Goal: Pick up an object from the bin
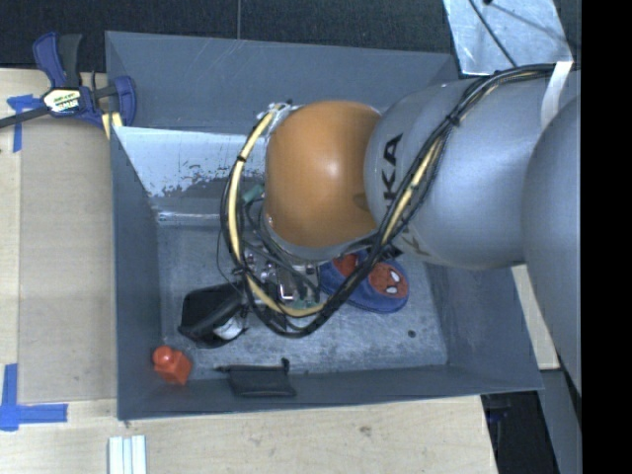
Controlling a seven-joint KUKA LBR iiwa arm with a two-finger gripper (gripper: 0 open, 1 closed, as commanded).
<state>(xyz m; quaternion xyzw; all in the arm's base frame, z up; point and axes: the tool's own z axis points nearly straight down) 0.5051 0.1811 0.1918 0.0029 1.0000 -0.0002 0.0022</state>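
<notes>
My gripper (284, 284) is low in the middle of the bin, mostly hidden under the arm's orange cover and cables. Just left of it lies a black, chunky object (205, 312) with a pale patch at its lower right; whether the gripper touches it I cannot tell. To the gripper's right a blue and red toy with a Spider-Man face (385, 284) pokes out from under the arm.
A small red object (171, 363) sits in the front left corner of the bin. A flat black piece (259, 379) lies against the front wall. The arm covers the bin's right and back parts.
</notes>
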